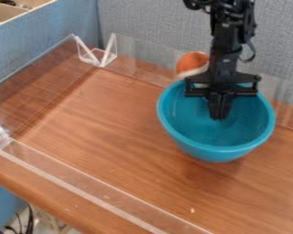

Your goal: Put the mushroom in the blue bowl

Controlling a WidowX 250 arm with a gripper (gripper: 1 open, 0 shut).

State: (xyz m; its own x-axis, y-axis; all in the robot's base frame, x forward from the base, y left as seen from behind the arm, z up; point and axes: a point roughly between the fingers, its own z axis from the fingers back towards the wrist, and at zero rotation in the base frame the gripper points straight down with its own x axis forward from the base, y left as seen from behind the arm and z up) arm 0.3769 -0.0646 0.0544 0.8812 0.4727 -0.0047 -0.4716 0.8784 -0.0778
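On the right side of the wooden counter (100, 137) stands the blue bowl (216, 126), large, round and glossy, with smooth deep walls. Above its opening hangs the black arm, and its tool (222, 111) points straight down into the bowl; the tip is inside the rim, over the back part of the hollow. The two fingers of the tool are pressed together, and between them nothing can be seen.

Behind the far rim of the bowl, at its left, shows the mushroom (190, 62). Only its orange-tan cap and a little of something pale under it are visible, because the bowl's rim and the arm hide the rest. It appears to lie outside the bowl, just beside the back wall, but whether it touches the bowl I cannot tell.

Around the counter runs a low clear plastic wall (45, 64), held at the back corner by a small clear bracket (100, 52). Behind it is a grey-blue partition (136, 23), and at the upper left a cardboard box (15, 18). No writing, label or brand can be read anywhere on these things.
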